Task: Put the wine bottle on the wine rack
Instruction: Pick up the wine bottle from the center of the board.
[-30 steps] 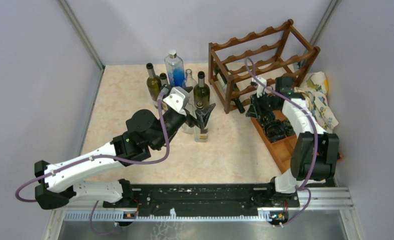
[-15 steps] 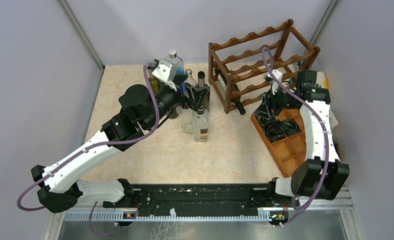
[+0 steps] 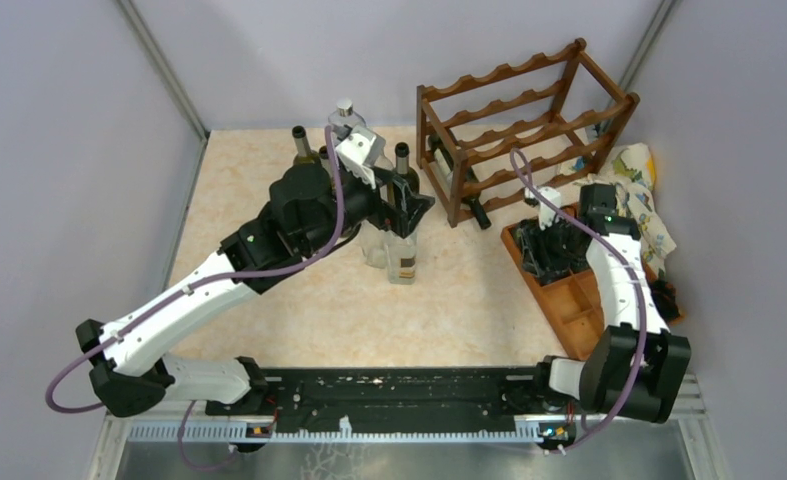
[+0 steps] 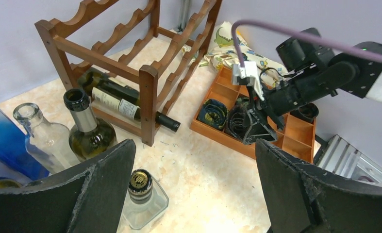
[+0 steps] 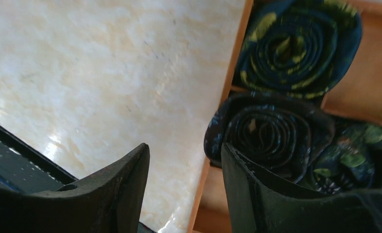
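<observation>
Just ahead of the left gripper (image 4: 194, 143), whose fingers (image 4: 101, 184) are spread wide and empty, the wine bottle (image 4: 88, 136) is seen standing straight up, far from the right gripper (image 4: 255, 132).

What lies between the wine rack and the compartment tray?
Only bare table and the racked bottle's protruding neck, clearest in the left wrist view.

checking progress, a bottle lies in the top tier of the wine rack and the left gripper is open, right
Not the top tier: the bottle lies in the bottom tier of the wine rack, as the left wrist view shows. The left gripper is indeed open.
</observation>
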You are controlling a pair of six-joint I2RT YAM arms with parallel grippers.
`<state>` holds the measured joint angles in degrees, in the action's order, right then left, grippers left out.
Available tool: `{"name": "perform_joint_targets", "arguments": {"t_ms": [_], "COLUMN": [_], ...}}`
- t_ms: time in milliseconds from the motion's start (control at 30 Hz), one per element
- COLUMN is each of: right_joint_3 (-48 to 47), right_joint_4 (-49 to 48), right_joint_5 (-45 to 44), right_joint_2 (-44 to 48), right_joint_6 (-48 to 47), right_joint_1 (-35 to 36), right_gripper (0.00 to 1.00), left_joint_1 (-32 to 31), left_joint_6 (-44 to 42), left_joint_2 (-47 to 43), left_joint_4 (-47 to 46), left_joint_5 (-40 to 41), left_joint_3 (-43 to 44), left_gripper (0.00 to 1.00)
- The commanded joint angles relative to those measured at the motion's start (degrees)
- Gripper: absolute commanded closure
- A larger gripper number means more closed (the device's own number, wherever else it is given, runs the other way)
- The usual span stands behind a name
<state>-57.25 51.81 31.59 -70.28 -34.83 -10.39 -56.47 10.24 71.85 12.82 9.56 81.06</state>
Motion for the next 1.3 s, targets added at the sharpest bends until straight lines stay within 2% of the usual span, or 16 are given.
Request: {"name": "perform_joint_targets", "arguments": {"t_ms": [0, 333, 500, 733, 1133, 1267], "right_joint_3": [3.73, 8.61, 10.81, 12.21, 13.82, 15.0], "right_joint_4": [-4.9, -11.43, -14.64, -12.61, -10.46, -9.84], "right_joint_5": [-10.0, -11.59, -15.59, -18.29, -18.67, -19.41], "right_joint_2": [-0.61, -5.1, -7.96, -7.04, -5.45, -4.51], "right_joint_6": [-2.0, 0.88, 1.39, -1.04, -0.7, -0.68], "right_joint_1": [-0.43, 3.13, 5.94, 6.04, 6.04, 6.09], "right_gripper": [0.44, 0.46, 0.53, 0.75, 0.78, 0.87], "left_joint_1": [0.22, 0.22, 0.22, 0.22, 0.22, 0.22], "left_joint_6": [1.59, 1.76, 1.63, 1.54, -0.47, -0.57], "left_joint_2": [-2.98, -4.08, -4.97, -6.08, -5.23, -5.62], "left_joint_4": [-1.36, -2.53, -2.49, -3.11, -3.99, -4.61], "left_joint_5": [0.15, 0.62, 0.96, 1.66, 0.27, 0.24], "left_joint_3": [-1.32, -3.48, -4.4, -6.05, -5.35, -5.98], "left_gripper": [0.02, 0.02, 0.02, 0.02, 0.02, 0.02]}}
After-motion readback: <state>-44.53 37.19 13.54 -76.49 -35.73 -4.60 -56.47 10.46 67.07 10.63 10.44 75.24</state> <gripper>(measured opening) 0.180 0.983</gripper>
